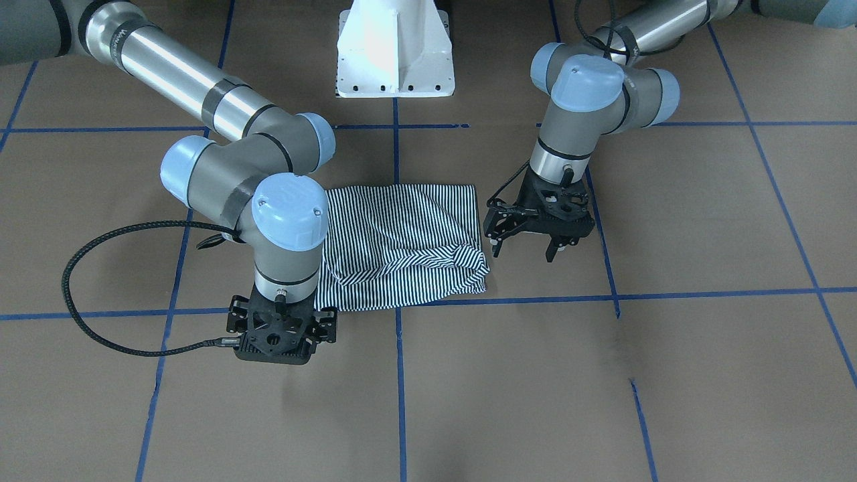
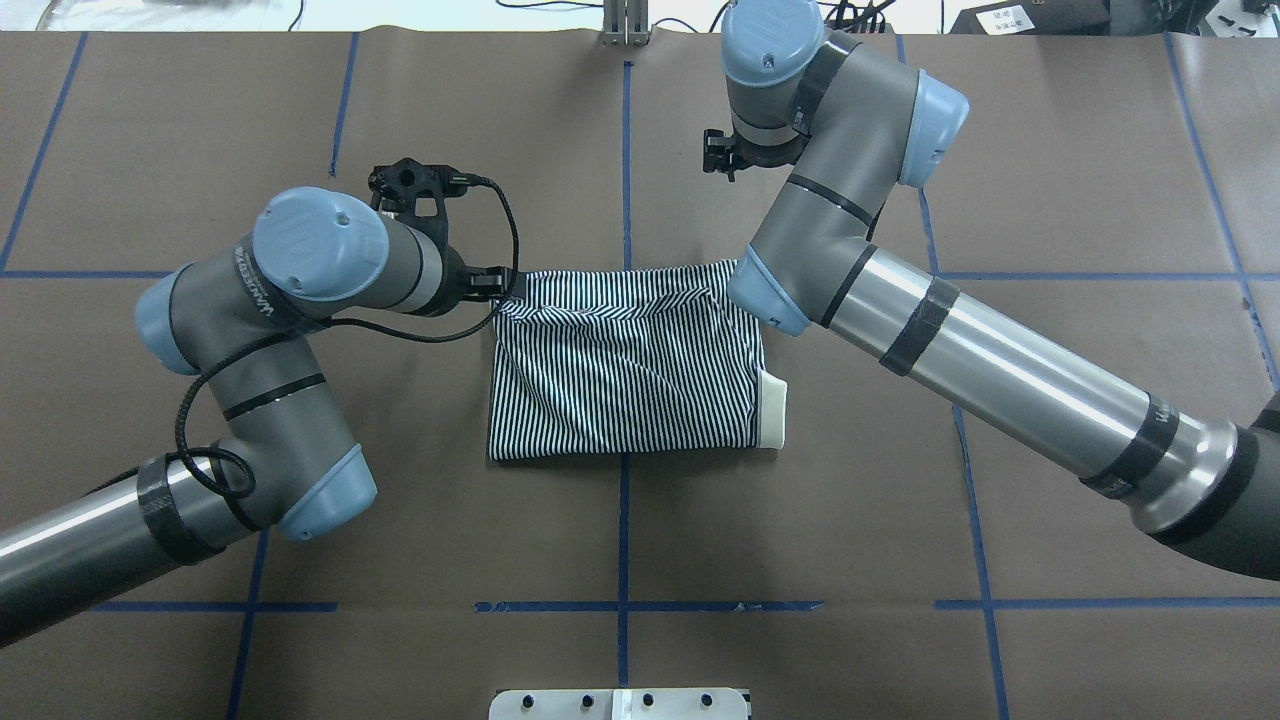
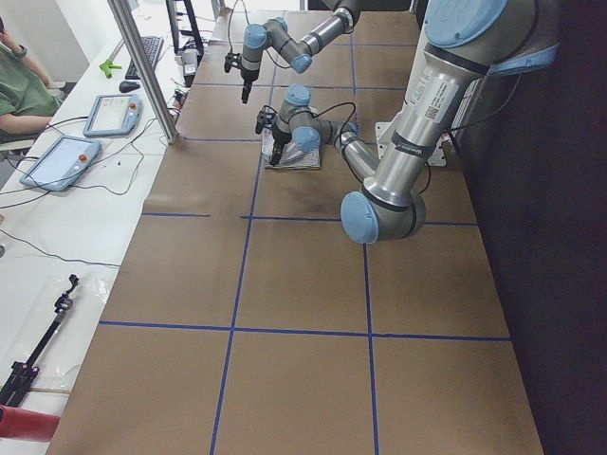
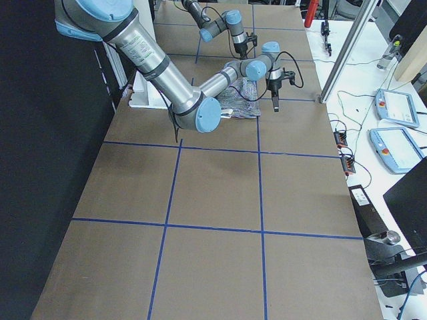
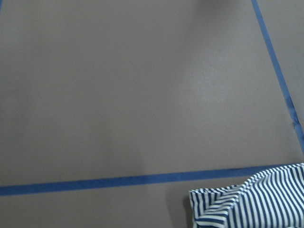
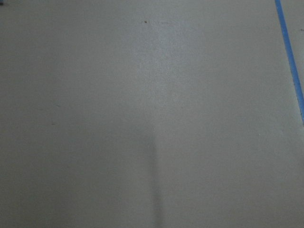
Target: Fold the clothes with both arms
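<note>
We see the folded polo shirt with thin navy-and-white stripes [image 2: 620, 370] lying flat in the middle of the brown paper-covered table [image 2: 620, 520]. Its plain cream collar [image 2: 771, 410] pokes out at one end. The left arm's black claw [image 1: 524, 254] is spread wide and holds nothing, just beside the shirt. The right arm's black claw [image 1: 281, 333] points down near the shirt's other end, and it is spread wide too
</note>
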`<control>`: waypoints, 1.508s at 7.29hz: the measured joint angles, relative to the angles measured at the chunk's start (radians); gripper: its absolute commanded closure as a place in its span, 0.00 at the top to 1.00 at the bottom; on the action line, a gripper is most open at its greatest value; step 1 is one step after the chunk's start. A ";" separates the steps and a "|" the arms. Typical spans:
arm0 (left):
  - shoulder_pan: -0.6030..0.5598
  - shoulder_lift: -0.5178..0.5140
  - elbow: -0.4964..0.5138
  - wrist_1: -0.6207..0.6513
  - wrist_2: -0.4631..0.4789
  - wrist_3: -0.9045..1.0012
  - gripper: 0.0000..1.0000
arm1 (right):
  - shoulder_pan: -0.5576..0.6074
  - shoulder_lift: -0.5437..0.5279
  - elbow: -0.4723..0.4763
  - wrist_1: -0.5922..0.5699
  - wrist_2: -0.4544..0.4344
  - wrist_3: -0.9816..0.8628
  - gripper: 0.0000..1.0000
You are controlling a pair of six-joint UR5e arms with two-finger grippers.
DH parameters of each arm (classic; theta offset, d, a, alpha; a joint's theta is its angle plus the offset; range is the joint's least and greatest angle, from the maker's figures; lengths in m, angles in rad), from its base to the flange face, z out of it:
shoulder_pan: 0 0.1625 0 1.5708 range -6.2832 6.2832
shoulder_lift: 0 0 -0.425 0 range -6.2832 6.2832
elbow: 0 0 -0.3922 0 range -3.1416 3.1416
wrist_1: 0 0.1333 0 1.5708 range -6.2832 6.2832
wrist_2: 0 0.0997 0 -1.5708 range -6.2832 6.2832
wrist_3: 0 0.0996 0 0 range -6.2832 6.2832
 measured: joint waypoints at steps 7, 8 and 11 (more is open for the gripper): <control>0.043 -0.106 0.194 -0.002 0.084 -0.038 1.00 | 0.001 -0.027 0.041 0.000 0.002 -0.002 1.00; 0.016 -0.134 0.237 -0.009 0.086 -0.009 1.00 | 0.000 -0.030 0.041 0.000 0.002 -0.002 1.00; -0.090 -0.206 0.402 -0.094 0.080 0.129 1.00 | -0.002 -0.034 0.042 0.002 0.004 -0.002 1.00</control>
